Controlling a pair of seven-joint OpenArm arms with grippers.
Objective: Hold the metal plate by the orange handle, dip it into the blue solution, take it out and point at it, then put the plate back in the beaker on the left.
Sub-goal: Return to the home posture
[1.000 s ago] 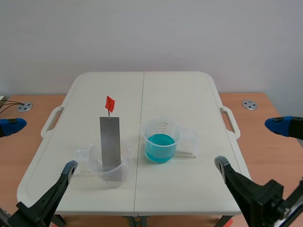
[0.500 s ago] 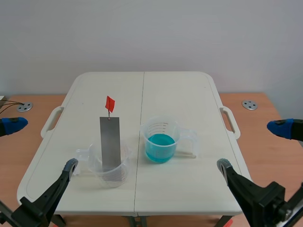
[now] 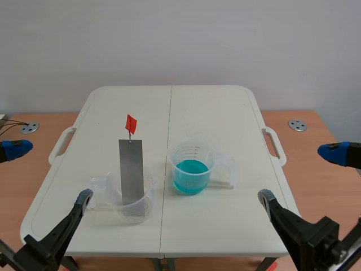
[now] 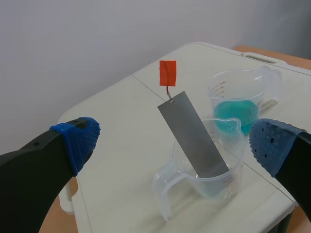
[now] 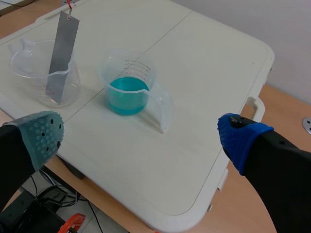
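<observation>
**Metal plate (image 3: 131,169) stands in the clear beaker (image 3: 141,209); both grippers wide apart**

Grey and tilted, the metal plate leans on the clear beaker's rim, with its orange handle (image 3: 131,123) at the 12 o'clock end. The left gripper (image 3: 51,172) is spread wide and holds nothing. The plate is at its 3 o'clock, apart from both fingers. The beaker of blue solution (image 3: 192,166) stands at the clear beaker's 2 o'clock on the white folding table (image 3: 208,113). The right gripper (image 3: 298,174), equally wide and empty, has the blue solution at its 9 o'clock.

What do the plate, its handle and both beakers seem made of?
The plate looks like metal: flat, thin, dull grey. Its handle is an orange-red tab, perhaps tape or plastic. The left beaker and right beaker look like clear plastic, with moulded handles.
</observation>
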